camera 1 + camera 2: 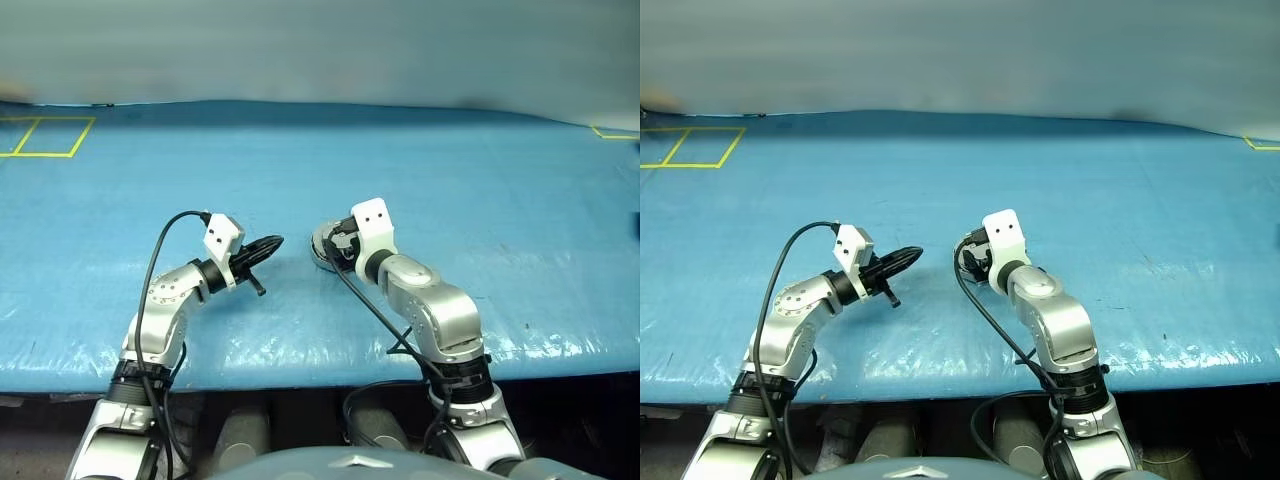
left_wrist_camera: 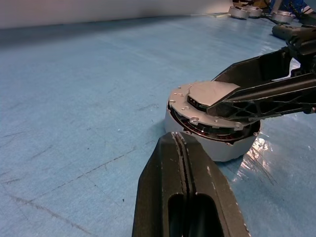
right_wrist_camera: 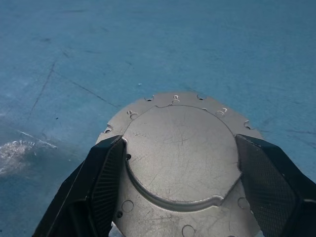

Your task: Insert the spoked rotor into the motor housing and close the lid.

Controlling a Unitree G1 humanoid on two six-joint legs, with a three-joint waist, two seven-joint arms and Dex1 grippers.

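Note:
The motor housing (image 2: 217, 148), a round silver cup, sits on the blue table just ahead of both arms. The lid (image 2: 210, 91) lies on top of it, plain silver face up and slightly tilted, with a dark gap showing under one edge. My right gripper (image 3: 180, 140) reaches over the lid, its wide-set fingers (image 3: 106, 173) pressed against either side of the lid's raised centre. My left gripper (image 1: 272, 243) is shut and holds nothing, pointing level at the housing a short way to its left. The spoked rotor is hidden from view.
The blue table covering (image 1: 450, 170) spreads wide around the housing, and its front edge (image 1: 320, 365) runs just before my arms. Yellow tape squares mark the far left (image 1: 45, 137) and far right (image 1: 615, 131) corners. Some metal parts (image 2: 247, 10) lie far off.

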